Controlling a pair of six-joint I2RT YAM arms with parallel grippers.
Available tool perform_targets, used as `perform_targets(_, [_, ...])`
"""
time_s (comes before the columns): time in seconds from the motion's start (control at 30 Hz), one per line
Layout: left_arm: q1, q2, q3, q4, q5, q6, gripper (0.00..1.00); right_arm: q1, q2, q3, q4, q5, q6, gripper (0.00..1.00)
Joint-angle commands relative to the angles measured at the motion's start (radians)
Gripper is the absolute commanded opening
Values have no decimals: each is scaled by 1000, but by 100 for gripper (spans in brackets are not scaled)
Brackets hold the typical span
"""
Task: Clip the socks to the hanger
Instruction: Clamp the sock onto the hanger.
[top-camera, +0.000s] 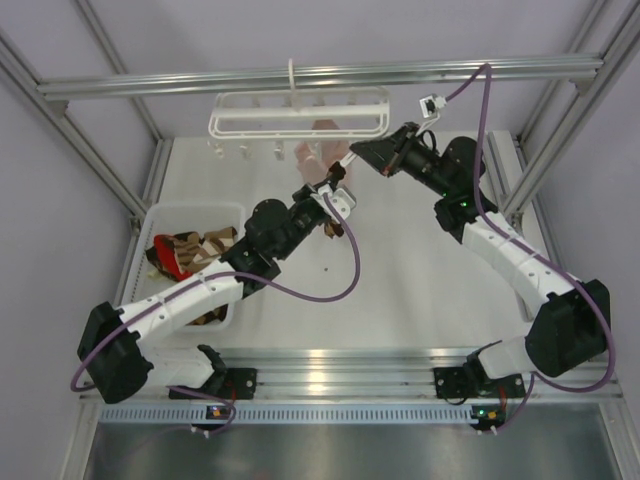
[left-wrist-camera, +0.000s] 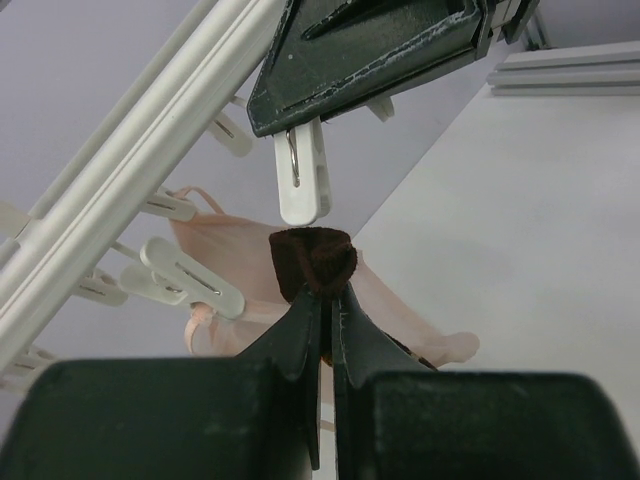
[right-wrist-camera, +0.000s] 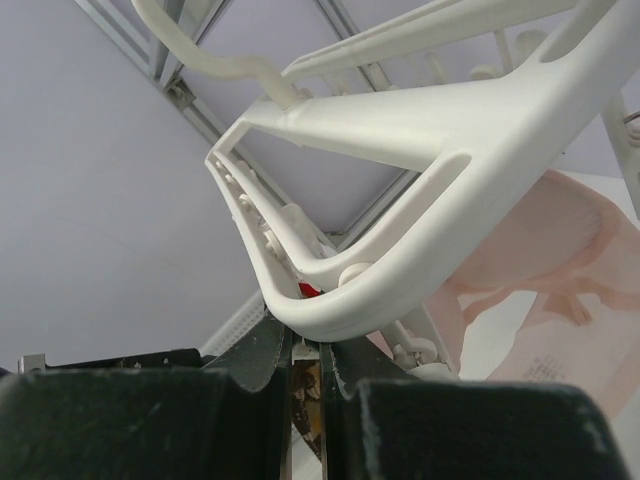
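Brown sock (left-wrist-camera: 312, 258) almost at the white clip (left-wrist-camera: 300, 185)
Pinching the brown sock tip with the left hand (left-wrist-camera: 325, 300), closed tight, just under that clip on the hanger (top-camera: 300, 112), up above the desk (left-wrist-camera: 540, 200). Gripping the clip's top with the right hand (right-wrist-camera: 305, 350), closed too. Next, likely: squeeze the clip mouth wide, lift the sock in, let go.

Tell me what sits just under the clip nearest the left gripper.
A dark brown sock tip, pinched in the shut left gripper, just below the clip. Pale pink fabric hangs behind. The fingers hide the rest of it.
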Motion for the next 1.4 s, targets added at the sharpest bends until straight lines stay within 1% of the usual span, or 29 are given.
perform_targets(0.0, [2, 6, 49, 78, 17, -18, 0, 27, 8, 31, -94, -48, -38, 0])
perform_targets(0.37, [3, 10, 62, 88, 19, -10, 0, 47, 22, 37, -83, -60, -36, 0])
perform_targets(0.57, [5, 0, 57, 101, 6, -7, 0, 47, 19, 35, -97, -58, -54, 0])
perform_targets(0.9, [8, 10, 71, 117, 25, -9, 0, 48, 22, 41, -97, -58, -53, 0])
perform_targets(1.23, [16, -1, 62, 143, -1, 2, 0, 47, 16, 35, -111, -58, -76, 0])
perform_targets(1.37, [19, 0, 65, 144, 14, 2, 0, 47, 22, 37, -100, -66, -70, 0])
